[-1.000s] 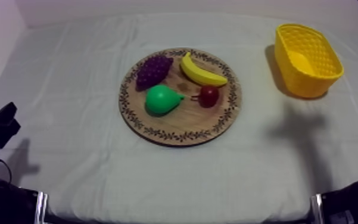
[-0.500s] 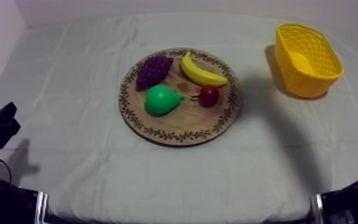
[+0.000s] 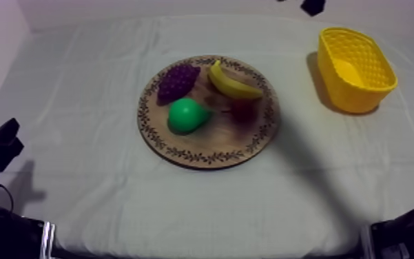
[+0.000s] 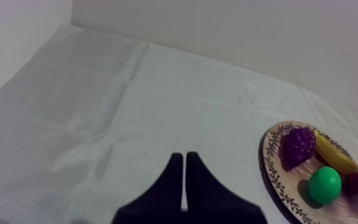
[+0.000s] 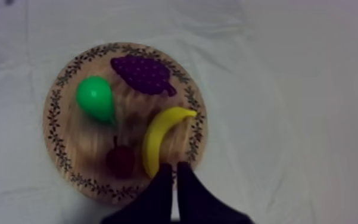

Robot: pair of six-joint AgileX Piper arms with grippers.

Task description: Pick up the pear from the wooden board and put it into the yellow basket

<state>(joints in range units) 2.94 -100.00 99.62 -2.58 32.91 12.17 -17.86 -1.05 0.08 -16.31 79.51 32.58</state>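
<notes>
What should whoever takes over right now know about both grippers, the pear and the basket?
Left gripper: shut on nothing, low over the bare cloth, off to the side of the board.
Right gripper: shut on nothing, above the wooden board's rim, next to the banana.
Pear: lying on the board near the grapes and the small red fruit, ungrasped.
Yellow basket: at the table's far right, apart from the board.
Done: nothing yet.
Left: open the right gripper, take the pear, carry it to the basket, release.
</notes>
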